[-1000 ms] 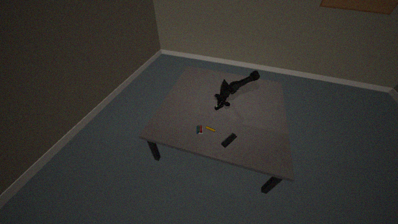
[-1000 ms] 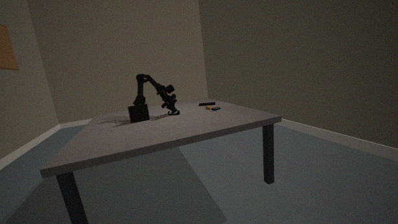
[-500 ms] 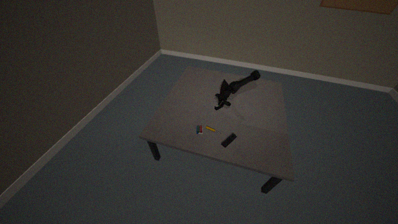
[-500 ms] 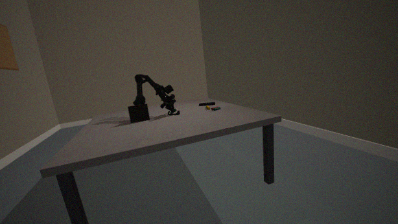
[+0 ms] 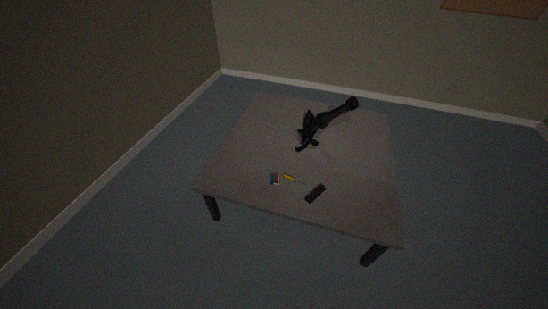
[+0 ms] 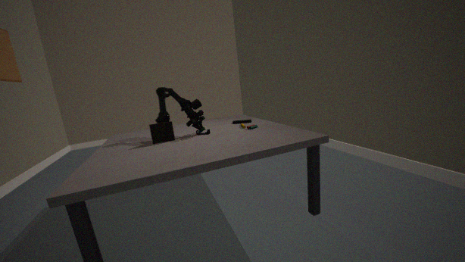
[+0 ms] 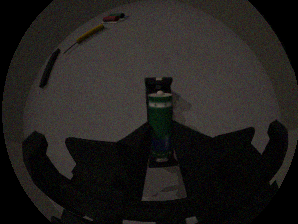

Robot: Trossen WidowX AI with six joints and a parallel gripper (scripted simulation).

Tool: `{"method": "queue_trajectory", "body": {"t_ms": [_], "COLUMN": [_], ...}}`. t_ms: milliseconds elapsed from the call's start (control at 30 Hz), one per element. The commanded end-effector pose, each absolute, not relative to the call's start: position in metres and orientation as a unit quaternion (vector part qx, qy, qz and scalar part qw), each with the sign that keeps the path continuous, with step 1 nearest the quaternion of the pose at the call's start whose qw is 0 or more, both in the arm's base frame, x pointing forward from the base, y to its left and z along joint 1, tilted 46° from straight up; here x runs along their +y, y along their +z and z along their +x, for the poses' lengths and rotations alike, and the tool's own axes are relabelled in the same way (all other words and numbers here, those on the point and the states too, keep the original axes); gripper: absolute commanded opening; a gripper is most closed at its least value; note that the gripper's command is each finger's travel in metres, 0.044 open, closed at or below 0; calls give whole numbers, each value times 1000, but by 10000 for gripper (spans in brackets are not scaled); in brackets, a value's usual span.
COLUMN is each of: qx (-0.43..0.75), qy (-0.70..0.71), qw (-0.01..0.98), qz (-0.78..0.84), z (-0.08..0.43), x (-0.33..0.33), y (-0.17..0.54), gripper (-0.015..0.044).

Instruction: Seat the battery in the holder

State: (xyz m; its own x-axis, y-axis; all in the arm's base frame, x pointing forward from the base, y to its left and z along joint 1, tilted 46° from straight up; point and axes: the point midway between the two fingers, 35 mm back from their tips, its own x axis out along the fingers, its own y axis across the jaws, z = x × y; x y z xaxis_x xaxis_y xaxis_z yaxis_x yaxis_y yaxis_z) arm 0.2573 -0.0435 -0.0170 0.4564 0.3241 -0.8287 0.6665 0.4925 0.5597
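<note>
I see the table (image 5: 357,179) with my arm (image 6: 178,100) bent low over it. Near the front edge lie a long dark item (image 5: 315,193), a yellow screwdriver (image 5: 292,179) and a small coloured block (image 5: 274,179), all well apart from the gripper (image 7: 160,156). Its fingers stand narrowly apart, clamped on the green battery (image 7: 158,112), which is lined up at the dark holder

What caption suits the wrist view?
Jaws gripping a green battery above the table, with three small items far off.
</note>
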Motion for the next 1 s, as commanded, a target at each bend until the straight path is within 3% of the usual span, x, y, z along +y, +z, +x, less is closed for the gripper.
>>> {"method": "queue_trajectory", "body": {"t_ms": [0, 967], "qx": [519, 585], "qy": [-117, -83], "qw": [692, 648], "qz": [489, 480], "z": [255, 261], "x": [-41, -42], "y": [-18, -25], "gripper": [66, 66]}}
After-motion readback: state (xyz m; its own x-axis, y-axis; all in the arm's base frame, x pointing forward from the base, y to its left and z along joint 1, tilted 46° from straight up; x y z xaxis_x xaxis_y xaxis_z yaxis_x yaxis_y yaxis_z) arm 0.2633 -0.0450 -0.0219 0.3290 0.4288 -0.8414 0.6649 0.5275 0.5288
